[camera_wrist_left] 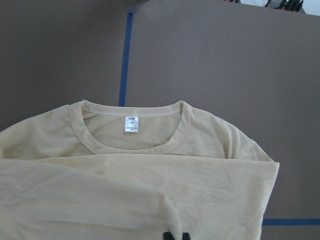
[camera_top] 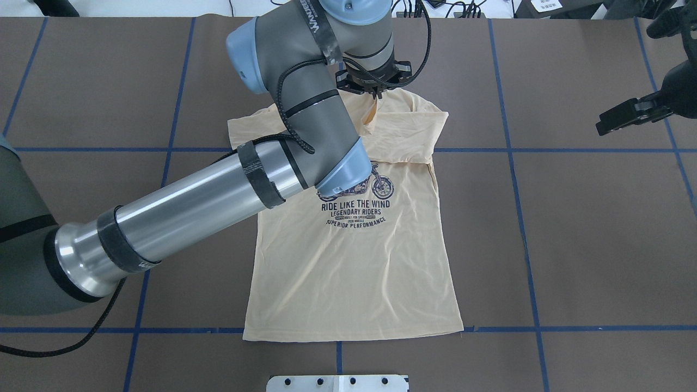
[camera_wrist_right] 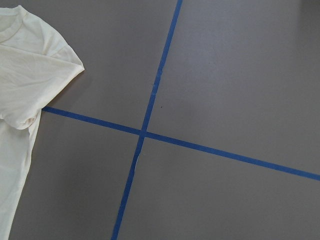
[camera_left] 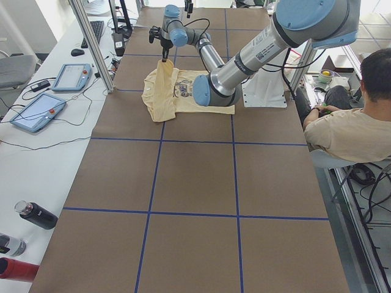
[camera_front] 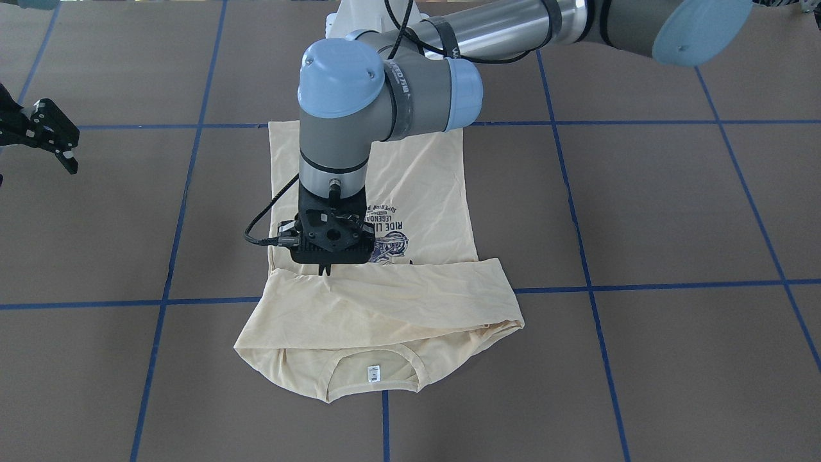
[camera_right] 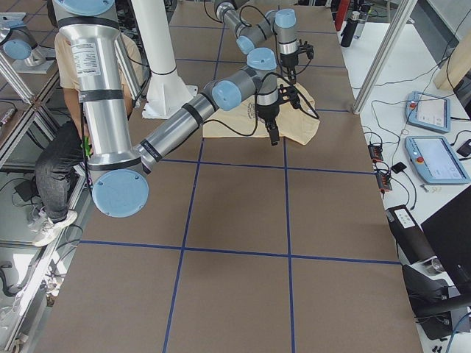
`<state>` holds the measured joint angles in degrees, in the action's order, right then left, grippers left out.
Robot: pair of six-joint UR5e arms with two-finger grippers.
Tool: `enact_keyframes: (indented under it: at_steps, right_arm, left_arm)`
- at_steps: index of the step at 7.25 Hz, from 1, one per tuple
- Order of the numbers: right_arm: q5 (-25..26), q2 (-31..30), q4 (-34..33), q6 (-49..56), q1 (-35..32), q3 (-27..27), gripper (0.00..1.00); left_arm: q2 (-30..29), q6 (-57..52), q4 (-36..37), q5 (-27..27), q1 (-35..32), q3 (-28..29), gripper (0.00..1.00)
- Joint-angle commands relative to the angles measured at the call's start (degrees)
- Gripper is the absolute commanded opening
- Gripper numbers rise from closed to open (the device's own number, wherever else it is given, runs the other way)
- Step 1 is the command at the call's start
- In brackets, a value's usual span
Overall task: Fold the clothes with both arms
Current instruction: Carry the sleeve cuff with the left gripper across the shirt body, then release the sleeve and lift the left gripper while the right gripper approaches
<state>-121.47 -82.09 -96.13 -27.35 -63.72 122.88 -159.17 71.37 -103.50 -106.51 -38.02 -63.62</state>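
T-shirt (camera_top: 354, 272) lay on the blue-taped brown tabletop (camera_top: 599, 245). Jaws of the left gripper (camera_front: 325, 269) pinched a raised fold near its shoulders. Right gripper (camera_top: 605, 126) stood well apart; its jaws were open.

You see a brown surface (camera_top: 599, 245) ruled into large squares by blue tape lines (camera_front: 641, 122). One cream T-shirt (camera_top: 354, 272) lies on it, navy print up and hem toward the robot. The collar and its white neck label (camera_front: 373, 373) point to your side. A sleeve (camera_front: 397, 292) is folded across the chest, and part of it is raised off the surface.
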Motion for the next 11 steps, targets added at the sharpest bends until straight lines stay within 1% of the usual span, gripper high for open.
enact_keyframes:
  at_steps: [1, 2, 3, 4, 5, 6, 7, 8, 9, 10, 11]
  right_arm:
    - [0.0, 0.0, 0.0, -0.1, 0.0, 0.0, 1.0]
    - [0.0, 0.0, 0.1, -0.1, 0.0, 0.1, 1.0]
    - [0.0, 0.0, 0.0, -0.1, 0.0, 0.0, 1.0]
    - [-0.1, 0.0, 0.1, -0.1, 0.0, 0.0, 1.0]
    - [0.0, 0.0, 0.0, -0.1, 0.0, 0.0, 1.0]
    - [-0.1, 0.1, 0.0, -0.1, 0.1, 0.0, 1.0]
    - [-0.1, 0.2, 0.0, -0.3, 0.2, -0.1, 1.0]
    - [-0.1, 0.7, 0.1, -3.5, 1.1, 0.3, 1.0]
    - [0.2, 3.4, 0.2, -10.1, 4.4, 0.6, 1.0]
    - [1.1, 6.0, 0.2, -17.1, 8.7, 0.7, 1.0]
    - [5.1, 6.2, 4.0, -24.6, 13.5, 1.4, 1.0]
  left_arm:
    - [-2.5, 1.7, -5.8, 0.2, 1.4, 7.7, 0.0]
    - [-3.5, 4.3, -6.8, 0.3, 2.3, 9.5, 0.0]
    - [-5.3, 8.4, -9.8, 0.9, 3.2, 12.8, 0.55]
    - [-6.3, 12.3, -12.7, 4.3, 4.6, 14.8, 0.96]
    - [-6.6, 16.0, -13.6, 4.9, 5.1, 15.0, 0.99]
    - [-6.8, 15.9, -13.8, 4.9, 5.1, 14.8, 1.0]
    - [-6.7, 13.6, -13.7, 4.6, 5.0, 13.7, 1.0]
    - [-5.1, 10.8, -12.9, 4.3, 5.1, 10.2, 1.0]
    - [-0.8, 7.1, -9.8, 2.5, 4.9, 4.0, 1.0]
    - [7.0, 4.0, -5.4, 1.6, 4.8, -7.4, 1.0]
    - [17.5, 1.2, -3.7, 1.6, 4.8, -20.5, 1.0]
